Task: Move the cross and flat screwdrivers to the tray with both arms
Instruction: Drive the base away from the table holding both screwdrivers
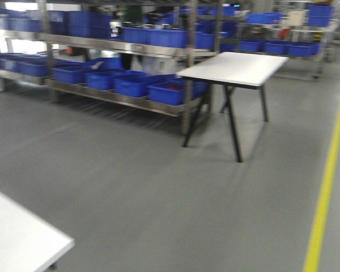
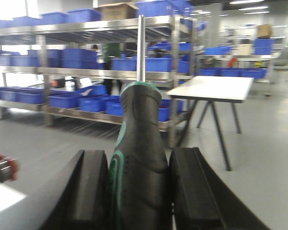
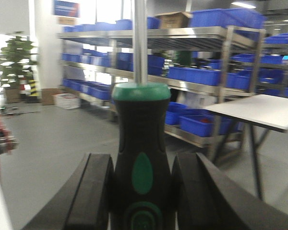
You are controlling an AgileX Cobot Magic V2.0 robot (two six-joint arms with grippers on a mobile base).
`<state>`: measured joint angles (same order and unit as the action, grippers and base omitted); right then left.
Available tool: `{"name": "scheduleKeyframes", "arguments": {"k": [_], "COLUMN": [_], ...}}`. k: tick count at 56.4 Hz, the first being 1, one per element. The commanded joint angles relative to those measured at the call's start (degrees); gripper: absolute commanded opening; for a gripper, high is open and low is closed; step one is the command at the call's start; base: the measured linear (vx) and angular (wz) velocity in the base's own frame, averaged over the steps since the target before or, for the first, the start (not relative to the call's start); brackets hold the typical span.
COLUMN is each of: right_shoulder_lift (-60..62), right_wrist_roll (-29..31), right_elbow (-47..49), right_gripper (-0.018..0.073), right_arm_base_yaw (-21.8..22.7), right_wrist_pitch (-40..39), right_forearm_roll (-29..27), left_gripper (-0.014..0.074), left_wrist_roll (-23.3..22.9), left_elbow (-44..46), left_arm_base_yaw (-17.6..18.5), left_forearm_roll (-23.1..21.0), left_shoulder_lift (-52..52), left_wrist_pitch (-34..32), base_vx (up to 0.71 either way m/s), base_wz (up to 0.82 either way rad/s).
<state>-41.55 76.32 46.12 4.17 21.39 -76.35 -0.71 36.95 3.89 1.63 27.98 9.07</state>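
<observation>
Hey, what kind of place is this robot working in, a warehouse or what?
Most likely a warehouse or factory floor: steel shelving racks loaded with blue plastic bins, a yellow lane line painted on the grey floor, and a plain white work table.

A grey floor, marked by a yellow line, carries a white surface on black legs and steel shelves. Blue bins sit in rows on the shelves. A second white surface shows its corner lower left.

No text is legible. The blue sign beside the shelf rack is too blurred to read.
</observation>
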Motion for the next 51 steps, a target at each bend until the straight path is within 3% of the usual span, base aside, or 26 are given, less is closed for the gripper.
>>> {"name": "scheduleKeyframes", "arguments": {"k": [1, 27, 51], "right_shoulder_lift": [0.17, 0.17, 0.63], "right_wrist_roll": [-0.04, -0.04, -0.04], "right_elbow": [1.79, 1.79, 1.79], "right_gripper": [-0.0009, -0.0009, -0.0009], "right_arm_base_yaw": [-0.04, -0.04, -0.04], "right_wrist_pitch": [-1.37, -1.31, -1.31], "right_forearm_roll": [-1.97, -1.98, -2.03], "left_gripper": [-0.0001, -0.0001, -0.0001], "left_wrist_roll": [-0.55, -0.55, -0.55], "left_elbow": [1.77, 1.77, 1.77], "left_arm_base_yaw": [0.24, 0.24, 0.24], "left_forearm_roll": [-0.29, -0.29, -0.29], "left_shoulder_lift": [0.14, 0.14, 0.14], "left_wrist_pitch": [-5.64, -5.64, -5.64], "base_vx": [0.18, 0.22, 0.32], "base_wz": [-0.78, -0.65, -0.2]}}
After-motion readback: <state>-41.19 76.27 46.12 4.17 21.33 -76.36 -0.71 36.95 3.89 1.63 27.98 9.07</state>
